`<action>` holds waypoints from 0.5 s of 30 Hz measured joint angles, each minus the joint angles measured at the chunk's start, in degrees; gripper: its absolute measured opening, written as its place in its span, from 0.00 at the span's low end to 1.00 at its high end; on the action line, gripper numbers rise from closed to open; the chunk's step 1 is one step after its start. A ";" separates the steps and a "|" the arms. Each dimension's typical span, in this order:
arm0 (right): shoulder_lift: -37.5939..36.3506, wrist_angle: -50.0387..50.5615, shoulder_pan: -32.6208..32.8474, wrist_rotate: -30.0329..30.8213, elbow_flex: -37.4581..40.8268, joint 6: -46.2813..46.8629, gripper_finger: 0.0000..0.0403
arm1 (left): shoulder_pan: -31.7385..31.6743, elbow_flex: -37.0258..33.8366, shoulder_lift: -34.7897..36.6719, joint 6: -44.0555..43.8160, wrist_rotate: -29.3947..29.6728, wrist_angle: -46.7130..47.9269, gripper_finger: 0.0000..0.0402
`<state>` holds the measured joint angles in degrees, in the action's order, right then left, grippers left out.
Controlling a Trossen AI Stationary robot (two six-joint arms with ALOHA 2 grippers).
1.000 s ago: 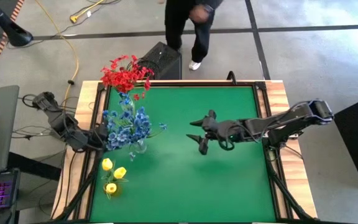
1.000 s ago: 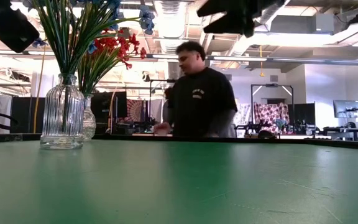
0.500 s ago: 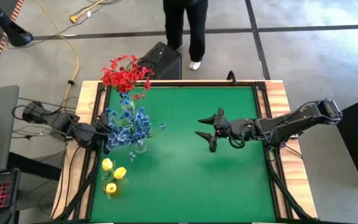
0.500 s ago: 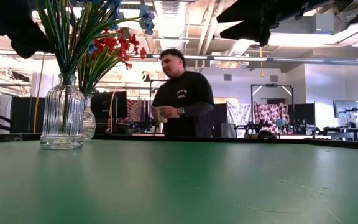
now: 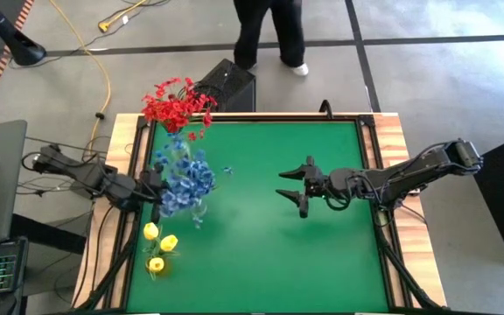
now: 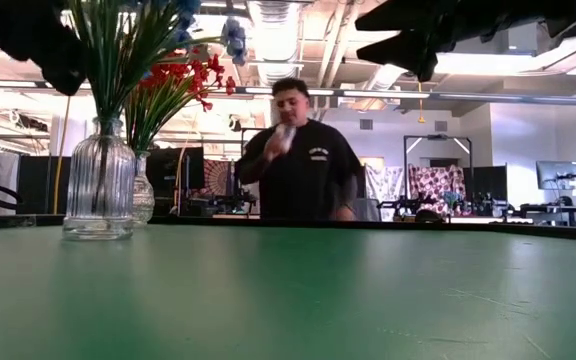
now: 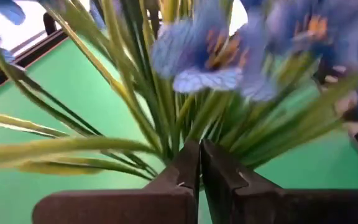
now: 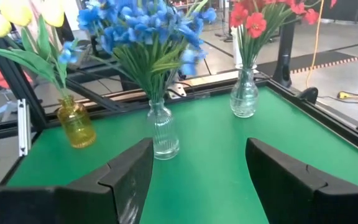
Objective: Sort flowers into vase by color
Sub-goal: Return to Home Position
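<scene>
Your right gripper (image 5: 292,189) hangs jaws wide and empty over the middle of the green table (image 5: 261,254). Your left gripper (image 7: 199,163) has its jaws pressed together (nothing visibly between them) among the stems of the blue flowers (image 5: 186,178). Those stand in a clear ribbed vase (image 8: 165,135) between the red flowers (image 5: 178,107) and the yellow tulips (image 5: 170,242), all 3 bunches along the table's left edge.

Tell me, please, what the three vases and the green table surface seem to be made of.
Middle vase: clear glass, it seems; ribbed, shiny, see-through.
Red-flower vase: also clear glass, glossy.
Yellow vase: amber-tinted glass or perhaps plastic; translucent, shiny.
Table surface: green, matte, maybe felt or a rubber mat; I cannot tell which.
</scene>
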<state>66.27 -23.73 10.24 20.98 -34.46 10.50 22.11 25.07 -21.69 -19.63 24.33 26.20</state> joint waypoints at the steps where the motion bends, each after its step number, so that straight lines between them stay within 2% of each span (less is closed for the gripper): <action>1: -0.04 -0.03 0.00 -0.10 0.00 -0.01 0.70 | 0.00 -0.71 0.44 0.65 -0.05 -0.23 0.00; 7: 0.03 0.34 -0.25 -0.34 0.00 -0.06 0.63 | 0.00 -4.27 5.80 0.38 1.44 1.65 0.00; 11: 0.04 0.90 -1.19 -0.36 0.00 -0.03 0.54 | -0.04 -4.48 8.88 -2.76 7.19 3.67 0.00; 15: 0.05 0.87 -2.27 -0.36 0.00 -0.31 0.44 | -0.04 -4.47 9.32 -1.67 7.85 3.83 0.00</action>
<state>66.32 -22.85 7.97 20.62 -34.46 10.20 22.06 20.60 -12.36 -21.30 32.18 30.04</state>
